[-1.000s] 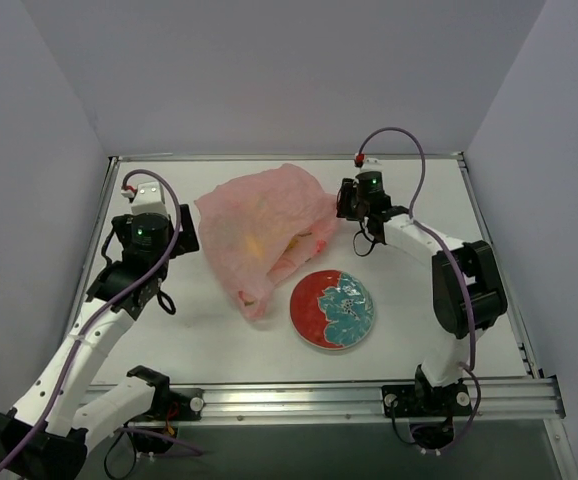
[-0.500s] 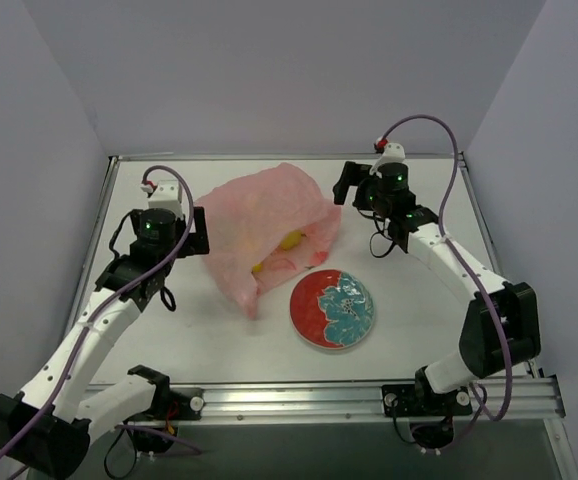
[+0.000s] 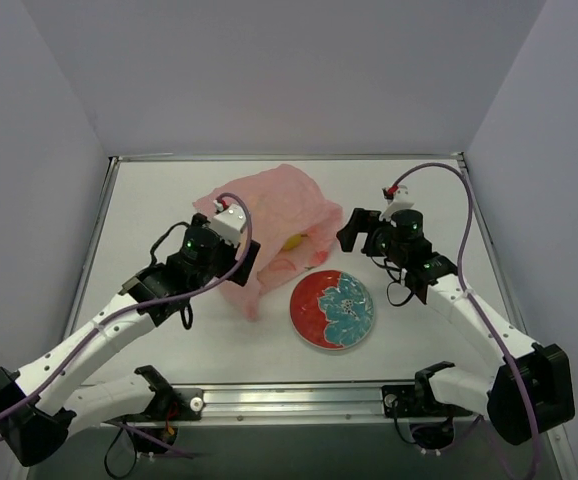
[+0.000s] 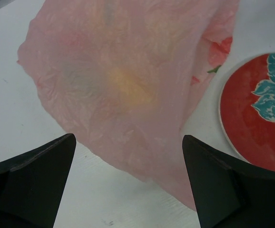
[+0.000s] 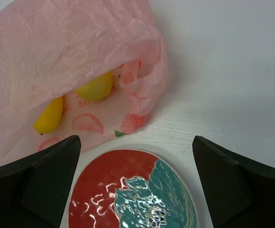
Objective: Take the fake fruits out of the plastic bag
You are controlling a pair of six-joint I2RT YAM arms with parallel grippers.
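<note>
Approach stage: left end effector (image 4: 128, 142) and right end effector (image 5: 136, 142) wide, empty; next probably grasps yellow fake fruits (image 5: 95, 88) inside plastic bag (image 5: 56, 47) (none out).

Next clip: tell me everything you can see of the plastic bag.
The bag is thin, crinkled, see-through pink plastic with faint red print. It lies slumped on the white table, its open mouth toward the plate, just short of its rim. Two yellow fruits show inside the mouth; another yellowish shape shows through the wall.

No legible text or labels.
</note>
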